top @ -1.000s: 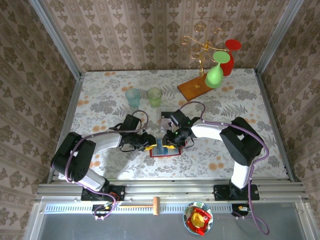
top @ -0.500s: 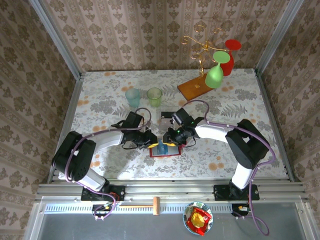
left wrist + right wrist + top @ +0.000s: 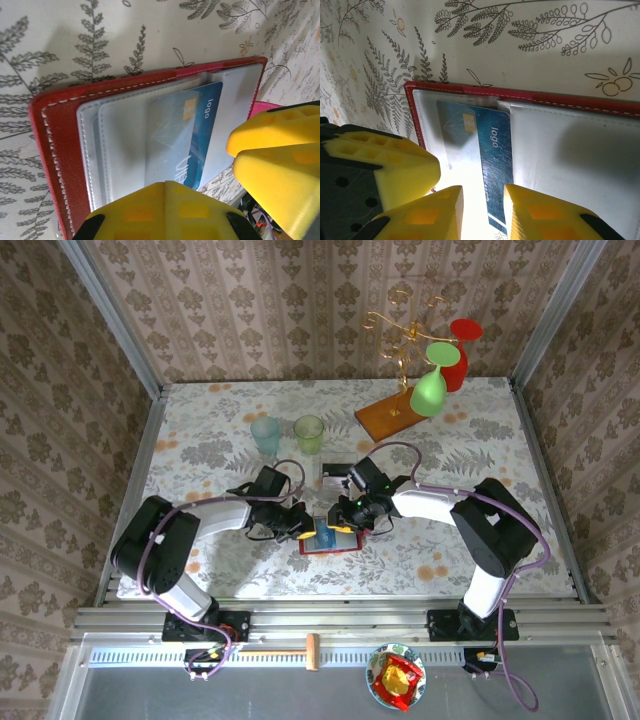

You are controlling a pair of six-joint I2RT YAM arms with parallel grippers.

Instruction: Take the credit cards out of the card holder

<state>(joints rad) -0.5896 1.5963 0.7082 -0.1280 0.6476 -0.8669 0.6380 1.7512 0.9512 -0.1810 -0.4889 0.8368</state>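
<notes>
The red card holder (image 3: 328, 550) lies open on the table between both arms. In the left wrist view its red cover (image 3: 55, 150) frames clear sleeves, and a blue credit card (image 3: 202, 125) with a gold chip sticks partway out of one sleeve. My left gripper (image 3: 166, 186) is shut, its yellow tips together over the sleeve edge beside that card; I cannot tell if they pinch the sleeve. In the right wrist view my right gripper (image 3: 482, 202) stands open just above the blue card (image 3: 495, 150), one finger on each side of its free end. From above, the left gripper (image 3: 308, 531) and right gripper (image 3: 345, 524) nearly meet.
A small pale flat rectangle (image 3: 332, 475) lies just behind the grippers. A teal cup (image 3: 266, 433) and a green cup (image 3: 309, 431) stand farther back. At the back right, a wooden base (image 3: 385, 420) carries a gold wire rack with a green glass (image 3: 430, 388) and a red glass (image 3: 460, 355).
My left gripper has shut and slid a little right over the holder. The right gripper has shifted slightly back and right, its opening unchanged.
</notes>
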